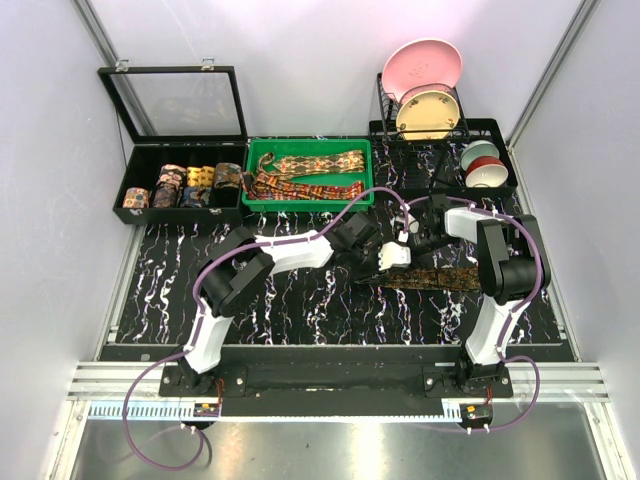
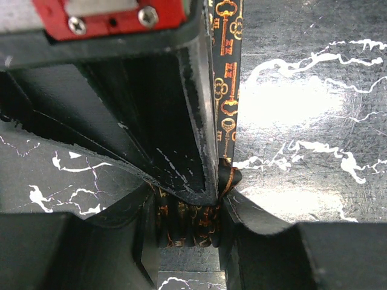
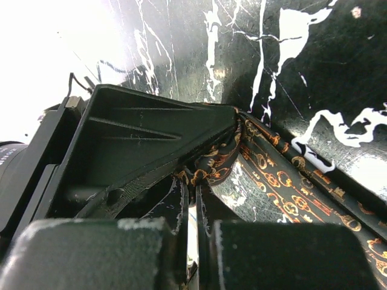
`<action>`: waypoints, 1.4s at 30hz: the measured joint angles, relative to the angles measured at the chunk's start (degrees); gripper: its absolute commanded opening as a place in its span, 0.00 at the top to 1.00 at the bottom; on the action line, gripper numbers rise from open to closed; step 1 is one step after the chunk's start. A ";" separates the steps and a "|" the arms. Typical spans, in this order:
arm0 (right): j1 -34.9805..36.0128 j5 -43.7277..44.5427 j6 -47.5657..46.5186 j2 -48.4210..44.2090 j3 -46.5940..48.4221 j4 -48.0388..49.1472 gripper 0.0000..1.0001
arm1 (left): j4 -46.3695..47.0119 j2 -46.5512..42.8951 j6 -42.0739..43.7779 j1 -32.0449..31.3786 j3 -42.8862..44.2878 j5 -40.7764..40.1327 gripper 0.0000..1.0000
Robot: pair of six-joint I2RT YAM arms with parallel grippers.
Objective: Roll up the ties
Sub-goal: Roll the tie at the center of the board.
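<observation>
**YAM pair: white shells, black joints, purple cabling**

Left arm (image 1: 290,250) and right arm (image 1: 490,335): white link covers, black joint housings, black bases (image 1: 205,380). Thin purple cables (image 1: 127,410) run from each base and along the links. Left gripper (image 2: 188,223) and right gripper (image 3: 196,181): matte black moulded fingers (image 2: 266,241), triangular ribbed webbing (image 3: 139,133), edges scuffed and flecked white. One gripper housing has a red plate (image 2: 109,15) with two cross-head screws (image 2: 77,25).

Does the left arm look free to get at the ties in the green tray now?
Probably not yet: the left gripper is shut on the key-patterned tie, though the green tray lies just beyond it.
</observation>
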 measured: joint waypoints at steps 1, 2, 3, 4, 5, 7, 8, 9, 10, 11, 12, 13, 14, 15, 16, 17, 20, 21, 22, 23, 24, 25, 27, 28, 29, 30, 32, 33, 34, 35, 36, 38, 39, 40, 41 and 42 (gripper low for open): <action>0.00 0.09 0.09 0.00 0.00 0.00 1.00 | 0.02 -0.02 0.00 0.07 0.00 0.15 0.66; 0.00 0.15 0.24 0.00 0.00 0.00 1.00 | 0.07 -0.07 -0.04 0.17 -0.02 0.39 0.63; 0.04 0.24 0.42 0.00 0.02 0.02 1.00 | 0.26 -0.13 -0.15 0.33 -0.13 0.79 0.56; 0.04 0.42 0.57 0.00 0.04 0.02 1.00 | 0.74 -0.24 -0.44 0.55 -0.39 1.22 0.52; 0.07 0.76 0.70 0.02 0.07 0.02 1.00 | 1.51 -0.37 -0.96 0.81 -0.92 1.70 0.50; 0.31 2.67 0.79 0.31 0.07 -0.28 1.00 | 3.10 -1.18 -2.14 1.70 -2.73 3.15 0.44; 0.31 3.23 0.85 0.63 0.11 -0.59 1.00 | 3.67 -1.60 -2.58 2.25 -3.61 3.85 0.41; 0.31 3.85 0.87 0.98 0.20 -1.03 1.00 | 4.63 -1.97 -3.10 3.04 -4.70 4.96 0.38; 0.31 4.31 0.90 1.33 0.42 -1.55 1.00 | 5.42 -2.23 -3.34 3.76 -5.42 6.01 0.31; 0.31 4.68 0.90 1.68 0.74 -2.08 1.00 | 6.32 -2.40 -3.50 4.24 -6.03 6.84 0.28; 0.31 5.14 0.87 1.95 1.03 -2.58 1.00 | 7.80 -2.60 -3.80 4.72 -6.99 7.93 0.25; 0.31 5.57 0.87 2.12 1.27 -2.99 1.00 | 9.20 -2.82 -4.11 5.16 -7.87 9.07 0.22; 0.31 5.97 0.85 2.32 1.60 -3.63 1.00 | 10.34 -2.93 -4.42 5.51 -8.52 10.08 0.21; 0.28 6.19 0.87 2.43 1.75 -3.96 1.00 | 11.34 -2.97 -4.68 5.77 -9.05 10.91 0.19; 0.28 6.58 0.85 2.49 1.92 -4.33 1.00 | 12.22 -2.97 -4.98 5.88 -9.40 11.43 0.18; 0.33 6.97 0.83 2.58 2.14 -4.70 1.00 | 13.33 -2.97 -5.42 5.97 -9.86 11.91 0.18; 0.83 8.04 0.83 2.99 3.06 -5.84 1.00 | 19.17 -3.41 -6.73 5.99 -13.05 13.46 0.18; 1.14 8.37 0.83 3.26 3.50 -6.23 1.00 | 21.27 -3.72 -7.28 6.01 -14.34 13.97 0.18; 1.57 8.68 0.83 3.54 3.98 -6.62 1.00 | 23.50 -4.00 -7.87 6.01 -15.72 14.38 0.18; 2.05 8.81 0.83 3.87 4.46 -6.95 1.00 | 25.86 -4.28 -8.55 6.01 -17.22 14.84 0.18; 2.73 9.03 0.83 4.26 4.96 -7.23 1.00 | 28.37 -4.52 -9.38 6.19 -18.67 15.37 0.19; 3.19 9.11 0.83 4.50 5.27 -7.37 1.00 | 30.49 -4.55 -9.92 6.29 -19.78 15.82 0.20; 4.20 9.18 0.87 5.05 5.90 -7.69 1.00 | 35.43 -4.57 -11.39 6.49 -22.16 16.63 0.25; 4.59 9.18 0.94 5.33 6.21 -7.87 1.00 | 37.31 -4.55 -12.07 6.60 -23.06 16.83 0.27; 4.83 9.18 1.01 5.70 6.58 -8.13 1.00 | 38.84 -4.55 -12.72 6.69 -23.82 16.98 0.30; 4.96 9.16 1.07 5.99 6.86 -8.35 1.00 | 40.11 -4.55 -13.42 6.75 -24.46 17.09 0.34; 5.07 9.11 1.20 7.15 7.89 -9.20 1.00 | 42.69 -4.55 -14.21 6.95 -25.75 17.20 0.39; 5.11 9.09 1.31 7.76 8.37 -9.55 1.00 | 43.98 -4.55 -14.62 7.08 -26.49 17.27 0.41; 5.14 9.05 1.36 8.31 8.81 -10.01 1.00 | 45.44 -4.55 -14.84 7.13 -27.28 17.31 0.42; 5.22 8.96 1.40 8.83 9.18 -10.34 1.00 | 46.77 -4.57 -14.95 7.26 -28.06 17.31 0.42; 5.38 8.92 1.49 9.20 9.46 -10.62 1.00 | 48.37 -4.57 -15.06 7.43 -28.96 17.35 0.41; 5.84 8.79 1.62 10.16 10.21 -11.37 1.00 | 51.19 -4.59 -15.50 7.63 -30.53 17.31 0.37; 6.10 8.72 1.73 10.51 10.47 -11.61 1.00 | 52.76 -4.59 -15.85 7.65 -31.39 17.22 0.35; 6.34 8.68 1.79 10.78 10.62 -11.67 1.00 | 54.42 -4.59 -16.22 7.67 -32.33 17.20 0.34; 6.64 8.66 1.88 11.06 10.88 -11.85 1.00 | 55.87 -4.59 -16.59 7.65 -33.11 17.11 0.33; 6.97 8.63 1.95 11.28 11.08 -11.98 1.00 | 57.22 -4.59 -16.96 7.65 -33.77 16.96 0.33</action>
